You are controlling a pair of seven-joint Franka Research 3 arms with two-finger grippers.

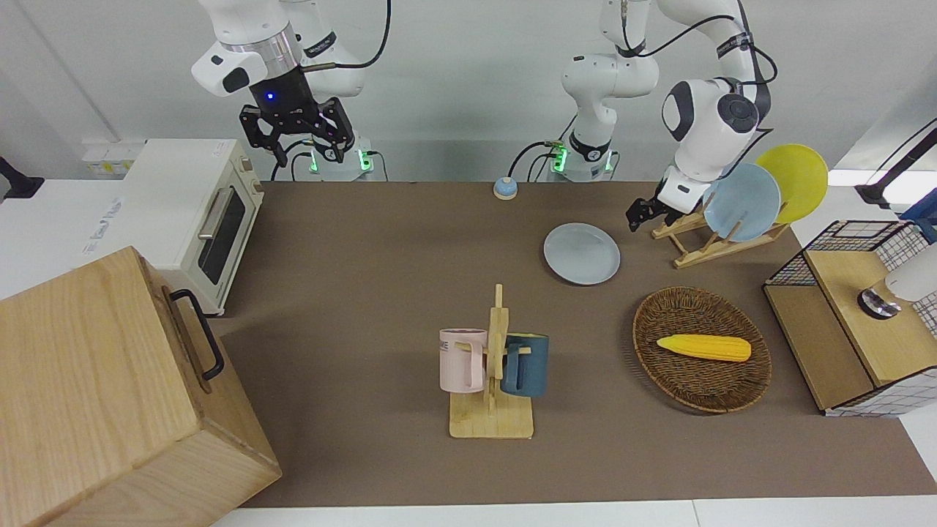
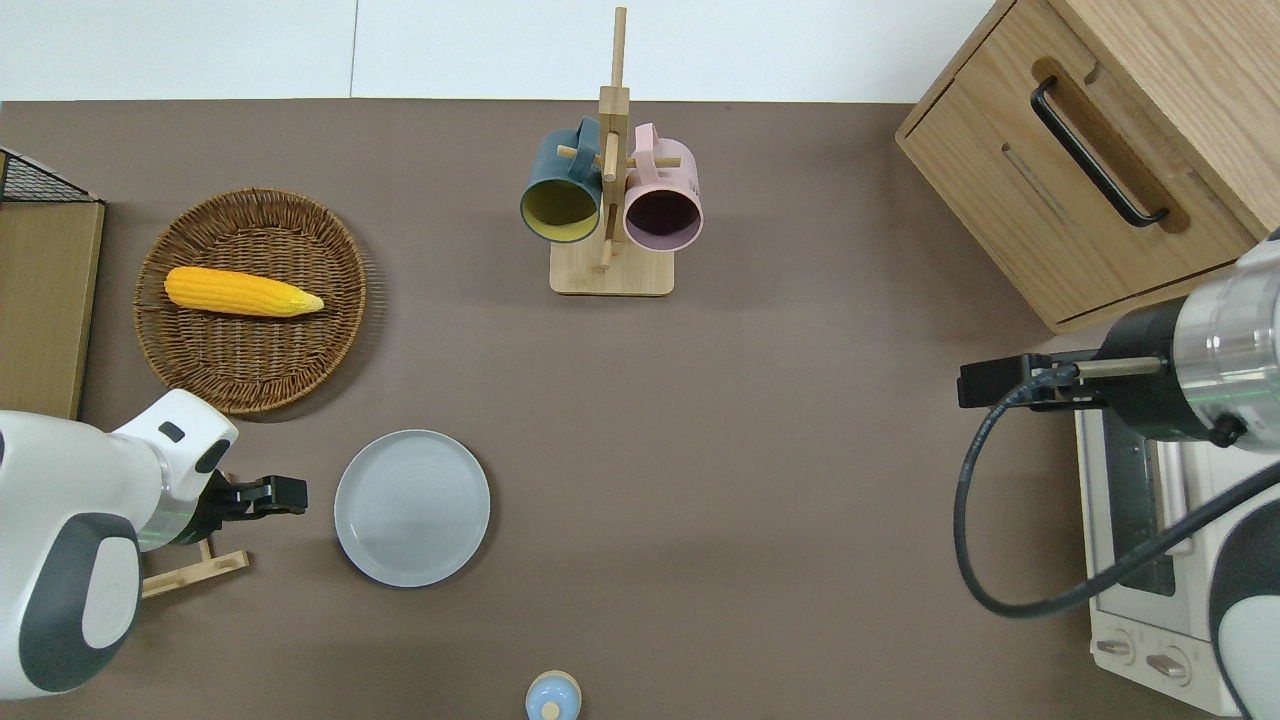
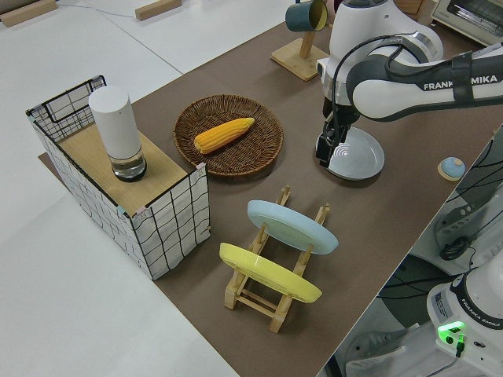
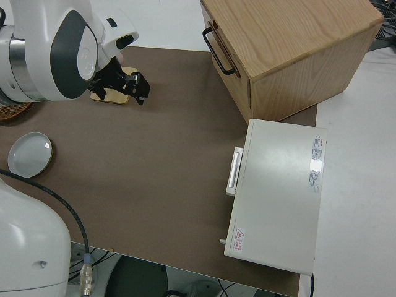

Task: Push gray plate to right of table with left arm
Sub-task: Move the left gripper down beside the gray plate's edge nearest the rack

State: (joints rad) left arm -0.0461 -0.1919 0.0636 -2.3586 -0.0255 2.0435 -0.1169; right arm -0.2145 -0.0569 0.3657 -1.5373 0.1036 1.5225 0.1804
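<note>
Brown matte table (image 2: 720, 450) with white edges, white wall at the robots' end. Landmark: the wooden mug stand (image 2: 611, 200) at mid-table. The gray plate (image 2: 412, 507) lies flat on the table, nearer to the robots than the mug stand and toward the left arm's end, with bare surface between it and the right arm's end.

Appearance: round, shallow, pale gray-blue, low raised rim, nothing on it.

Handling, as judged: rigid, light, likely ceramic or melamine, so breakable if driven off the edge; smooth underside should slide readily. No grasp needed; contact belongs low on the rim edge facing the left arm's end.

Left gripper (image 2: 270, 495) sits just beside that rim, not touching; whether its fingers are apart or together cannot be told. Right gripper (image 1: 296, 130) is parked, fingers spread.
</note>
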